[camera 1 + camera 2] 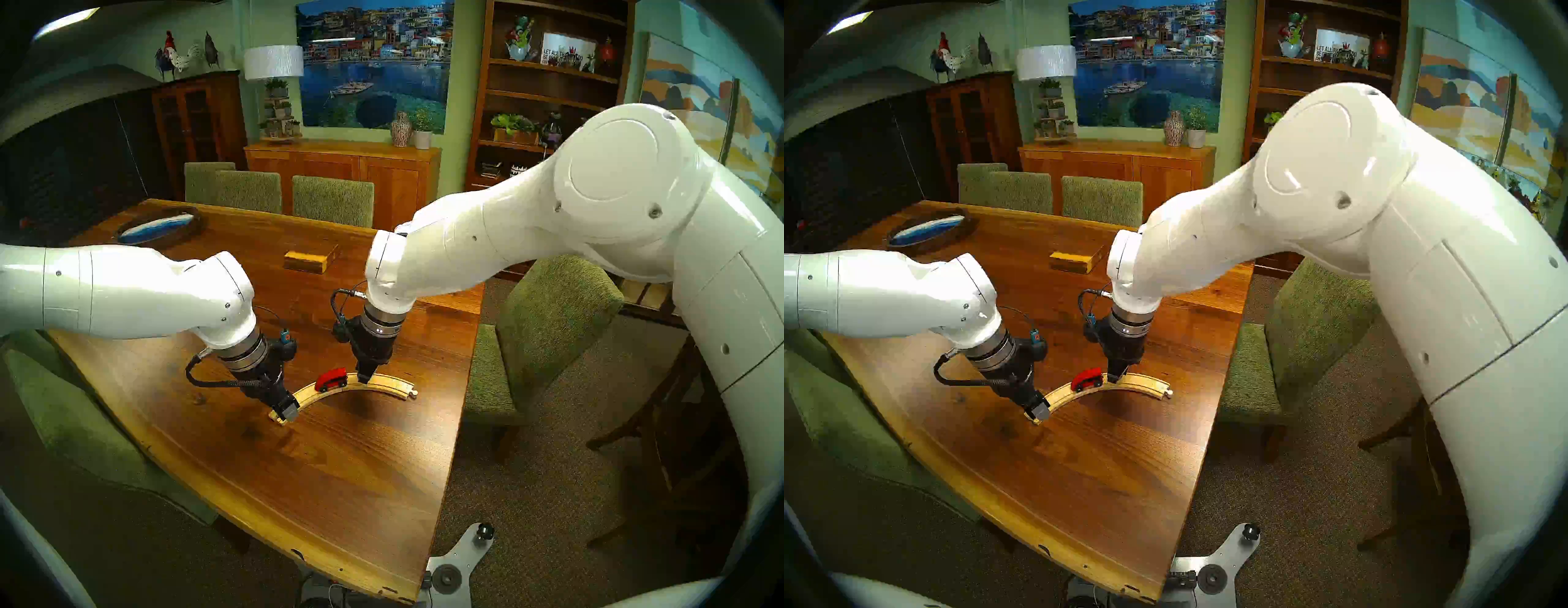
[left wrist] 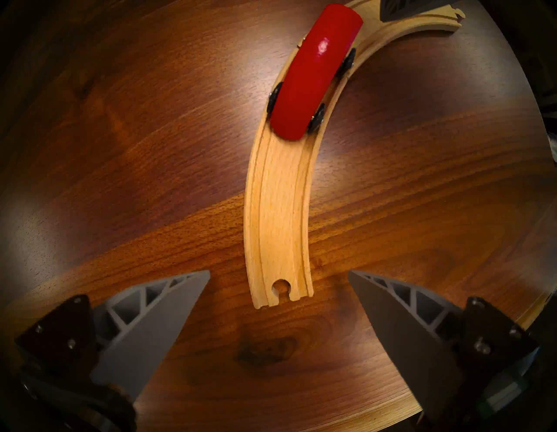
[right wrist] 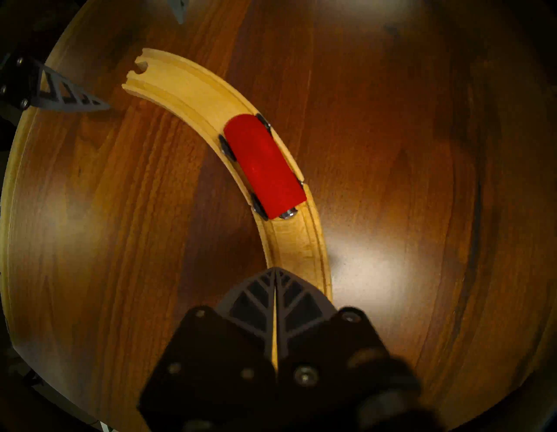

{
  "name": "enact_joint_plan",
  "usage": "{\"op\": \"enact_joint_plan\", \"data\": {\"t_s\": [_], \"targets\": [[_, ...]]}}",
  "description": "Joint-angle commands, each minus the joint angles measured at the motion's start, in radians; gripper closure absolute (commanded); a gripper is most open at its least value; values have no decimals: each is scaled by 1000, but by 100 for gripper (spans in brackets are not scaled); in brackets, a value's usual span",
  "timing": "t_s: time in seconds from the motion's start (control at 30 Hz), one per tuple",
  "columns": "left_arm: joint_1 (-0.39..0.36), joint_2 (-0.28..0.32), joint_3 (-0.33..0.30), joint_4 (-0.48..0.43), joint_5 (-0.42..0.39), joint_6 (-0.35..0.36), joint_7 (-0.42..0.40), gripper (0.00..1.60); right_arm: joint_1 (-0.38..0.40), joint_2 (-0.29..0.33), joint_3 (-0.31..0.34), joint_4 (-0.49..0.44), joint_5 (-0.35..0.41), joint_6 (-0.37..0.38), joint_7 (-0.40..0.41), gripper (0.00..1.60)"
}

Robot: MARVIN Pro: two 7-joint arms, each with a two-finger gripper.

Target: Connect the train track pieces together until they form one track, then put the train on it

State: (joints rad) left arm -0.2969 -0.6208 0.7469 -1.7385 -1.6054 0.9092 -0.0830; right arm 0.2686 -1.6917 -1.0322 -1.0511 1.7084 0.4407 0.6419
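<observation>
The track [image 1: 339, 388] lies on the table [image 1: 339, 488] as one joined pale arc, bowed away from the robot; its left end shows a socket, its right end a peg; the seam between the two pieces sits about under the train [image 1: 331, 379], though the car hides most of it. The train stands on the track near the top of the arc, wheels in the grooves, nose toward the socket end. The left gripper [image 2: 278, 304] hangs straight down over the socket end, its jaws spread wide on either side of the wood and touching nothing. The right gripper [image 3: 275, 271] is pressed fully closed with nothing between its fingers; its tip hangs just above the track, close behind the train's flat rear end and apart from it. A wooden block [image 1: 309, 259] rests farther back on the table, well apart from the track; a dark oval tray [image 1: 159, 229] lies near the far left corner.
</observation>
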Motion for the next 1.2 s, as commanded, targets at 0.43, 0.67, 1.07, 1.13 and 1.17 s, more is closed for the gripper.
{"op": "enact_joint_plan", "data": {"t_s": [0.43,0.67,1.07,1.13,1.17], "targets": [[-29,0,-21,-2,-1,0,1,0,-68,-91,4,236,-47,-18,126,160],[-28,0,-21,-2,-1,0,0,0,-73,-104,26,256,-55,-58,180,160],[-28,0,-21,-2,-1,0,0,0,-15,-91,13,189,-58,6,153,160],[-28,0,-21,-2,-1,0,0,0,-8,-82,10,177,-57,19,146,160],[-28,0,-21,-2,-1,0,0,0,-6,-77,9,172,-57,19,144,160]]}}
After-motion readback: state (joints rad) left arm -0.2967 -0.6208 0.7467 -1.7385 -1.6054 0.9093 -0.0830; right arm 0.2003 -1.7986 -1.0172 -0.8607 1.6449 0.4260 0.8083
